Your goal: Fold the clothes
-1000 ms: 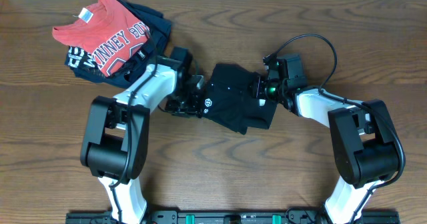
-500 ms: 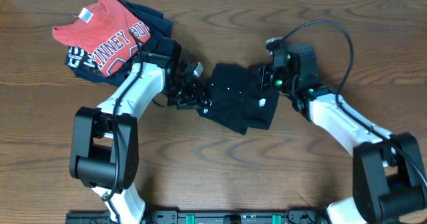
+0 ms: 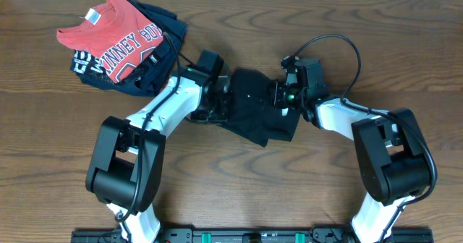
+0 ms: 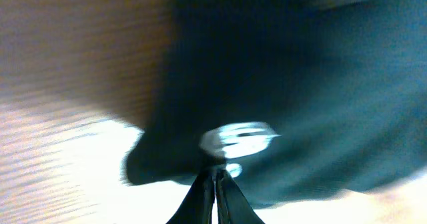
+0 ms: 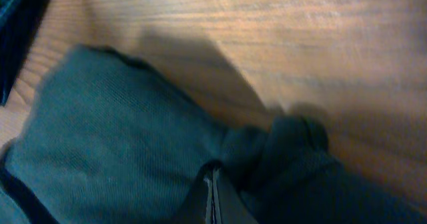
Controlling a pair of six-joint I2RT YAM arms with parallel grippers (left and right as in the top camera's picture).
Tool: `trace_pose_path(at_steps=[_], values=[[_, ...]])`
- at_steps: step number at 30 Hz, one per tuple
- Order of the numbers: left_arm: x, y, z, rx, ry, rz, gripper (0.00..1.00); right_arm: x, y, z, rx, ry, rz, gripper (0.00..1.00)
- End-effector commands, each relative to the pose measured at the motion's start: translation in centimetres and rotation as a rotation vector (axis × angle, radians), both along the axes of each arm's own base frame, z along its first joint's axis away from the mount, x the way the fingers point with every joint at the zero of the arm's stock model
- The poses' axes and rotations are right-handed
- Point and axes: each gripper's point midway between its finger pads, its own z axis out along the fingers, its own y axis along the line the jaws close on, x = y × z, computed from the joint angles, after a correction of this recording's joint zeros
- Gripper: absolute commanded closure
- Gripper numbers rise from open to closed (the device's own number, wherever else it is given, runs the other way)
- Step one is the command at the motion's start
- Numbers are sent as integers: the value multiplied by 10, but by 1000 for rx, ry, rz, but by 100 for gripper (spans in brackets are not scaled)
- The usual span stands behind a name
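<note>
1. Now, your large black T-shirt (image 3: pixel 255 118) of soft fabric lies rumpled near the middle of the brown wood-grain tabletop (image 3: pixel 231 192), between the two arms.
2. Look at its outline from overhead: the cloth is bunched rather than flat, with layers overlapping and one corner pointing toward the near edge of the tabletop.
3. Your left fingers (image 3: pixel 221 104) sit at the left edge of the black T-shirt. In the left wrist view those fingers (image 4: pixel 217 176) are clenched tight, with the tips together on the dark cloth close to its lower border.
4. That wrist view is heavily blurred. A pale smeared mark (image 4: pixel 237 139) shows on the fabric just above the tips, and you cannot tell what it is.
5. Your right fingers (image 3: pixel 279 96) meet the upper right edge of the black T-shirt. In the right wrist view those fingers (image 5: pixel 212 175) are pinched together on a bunched fold of the fabric, with bare wood beyond it.
6. At the far left corner, a red T-shirt with white lettering (image 3: pixel 116 35) lies on top of a navy garment with white print (image 3: pixel 85 64). Both lie apart from the black T-shirt, and neither arm's fingers touch them.
</note>
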Motion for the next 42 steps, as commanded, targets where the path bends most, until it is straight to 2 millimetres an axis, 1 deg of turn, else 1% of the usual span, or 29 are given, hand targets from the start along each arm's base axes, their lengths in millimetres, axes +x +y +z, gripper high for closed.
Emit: trace_pose_path(at_steps=[1, 2, 3, 5, 7, 9, 11, 13, 14, 15, 17, 18, 19, 20, 21, 23, 24, 26, 29, 33, 36, 40, 42], values=[[10, 44, -12, 221, -70, 42, 94, -13, -22, -15, -57, 103, -66, 99], [15, 47, -12, 229, -85, 43, 94, -21, -30, -21, -89, 148, -82, 99], [20, 49, -12, 221, -103, 41, 94, -34, -39, -29, -128, 215, -107, 99], [32, 49, -10, 203, -144, 59, 94, -54, -50, -37, -181, 308, -139, 99], [45, 42, -7, 143, -181, 74, 94, -69, -56, -38, -209, 371, -157, 99], [53, 30, -2, 52, -201, 79, 94, -80, -58, -31, -207, 417, -185, 99], [60, 17, 6, -46, -209, 80, 93, -90, -62, -19, -208, 456, -224, 99], [63, 14, 14, -93, -201, 85, 92, -98, -68, -3, -218, 462, -251, 99], [63, 15, 18, -107, -188, 91, 89, -99, -72, 7, -228, 445, -261, 99], [60, 17, 21, -117, -170, 97, 85, -99, -75, 17, -234, 420, -270, 99], [51, 23, 27, -132, -118, 116, 65, -90, -75, 47, -232, 302, -237, 99], [47, 24, 29, -148, -95, 122, 54, -85, -74, 61, -228, 237, -208, 98], [39, 23, 32, -182, -52, 132, 37, -78, -72, 78, -224, 156, -176, 96], [34, 22, 35, -210, -28, 135, 30, -73, -70, 90, -222, 95, -154, 93], [28, 18, 38, -250, 5, 137, 26, -69, -69, 103, -219, 40, -137, 90], [21, 13, 39, -293, 44, 136, 22, -64, -68, 115, -214, -19, -124, 90], [18, 10, 39, -305, 53, 131, 17, -63, -67, 117, -211, -26, -125, 90], [12, 2, 36, -326, 72, 122, 13, -60, -66, 112, -212, -24, -125, 91], [6, -10, 29, -347, 104, 151, 11, -57, -63, 94, -213, 21, -128, 94], [-1, -22, 15, -353, 131, 216, 9, -54, -52, 53, -202, 112, -105, 99], [-10, -26, 4, -349, 171, 272, 9, -54, -47, 24, -200, 173, -91, 99], [-21, -27, -11, -346, 209, 342, 9, -59, -48, -8, -203, 264, -125, 99], [-22, -29, -17, -355, 209, 372, 9, -63, -46, -18, -199, 296, -119, 99]])
